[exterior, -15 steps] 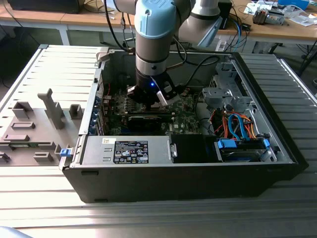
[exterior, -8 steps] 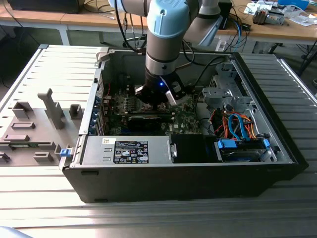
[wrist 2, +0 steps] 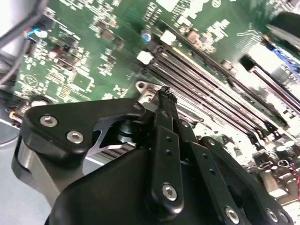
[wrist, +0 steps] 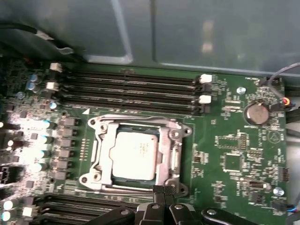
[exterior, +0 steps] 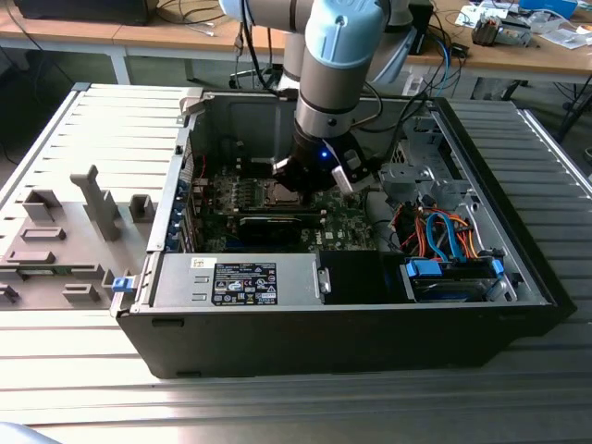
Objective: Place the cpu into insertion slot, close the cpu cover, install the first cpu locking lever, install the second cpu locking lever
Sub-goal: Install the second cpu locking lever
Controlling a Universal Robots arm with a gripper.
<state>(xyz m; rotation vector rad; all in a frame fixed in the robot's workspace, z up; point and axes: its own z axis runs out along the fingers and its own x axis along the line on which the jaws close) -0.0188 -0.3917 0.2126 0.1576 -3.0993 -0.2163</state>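
First wrist view, operator: your small square cpu with silvery-grey metal top (wrist: pixel 135 154) sits seated in insertion slot (wrist: pixel 136 157), square socket on green circuit board (wrist: pixel 234 140). Thin silvery-metal frame cpu cover (wrist: pixel 104 154) lies closed flat around chip. Your black gripper (wrist: pixel 160 191) has fingertips pressed together, nothing between them, tips at socket's edge beside cover. Exterior view: gripper (exterior: pixel 310 176) reaches down inside open black computer case (exterior: pixel 370 324), directly above socket.
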